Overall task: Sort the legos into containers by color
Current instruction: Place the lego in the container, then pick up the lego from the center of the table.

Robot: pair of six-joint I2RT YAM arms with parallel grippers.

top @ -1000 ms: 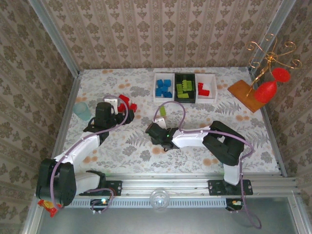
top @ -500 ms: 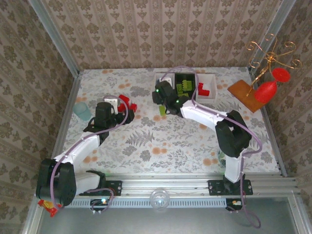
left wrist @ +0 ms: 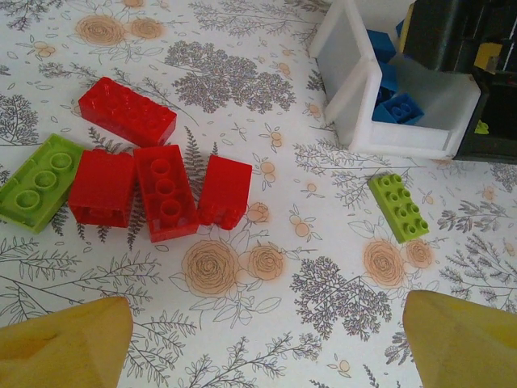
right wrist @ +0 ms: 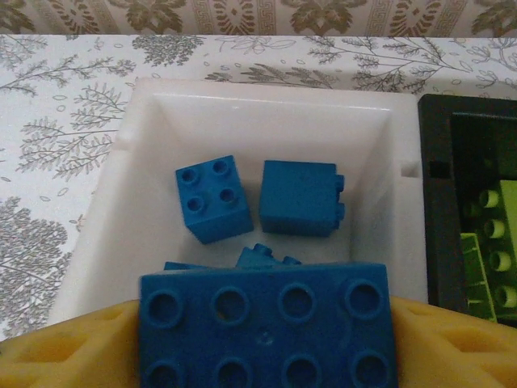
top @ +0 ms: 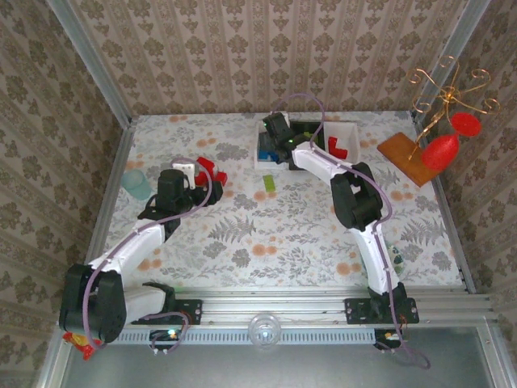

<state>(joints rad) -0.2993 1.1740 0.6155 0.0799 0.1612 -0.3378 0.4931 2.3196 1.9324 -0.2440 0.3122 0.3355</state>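
Currently, the right pincer [right wrist: 262,354] is clamped on a blue eight-stud brick [right wrist: 262,319], its yellow fingers [right wrist: 69,352] pressing the brick's two short ends. It holds the brick above the near wall of the left white bin [right wrist: 145,210], in which two blue cubes [right wrist: 212,198] and further blue pieces lie. Just right of that bin stands the black bin [right wrist: 440,210] with lime green bricks [right wrist: 485,259]; the right white bin [top: 352,136] carries red pieces. The step in hand, by judgement, is release of the blue brick. To do it well, the brick should travel a little farther, so that its whole outline sits inside the white rim and left of the black bin's edge. It should then be lowered close to the pieces beneath before the fingers part, lest it bounce out. The left pincer [left wrist: 262,347], fingers apart and holding nothing, hovers over the table [left wrist: 266,315] near a cluster of four red bricks [left wrist: 161,194]. One lime green brick [left wrist: 36,182] lies just beside that cluster, and a second green brick [left wrist: 398,206] lies alone near the white bin.
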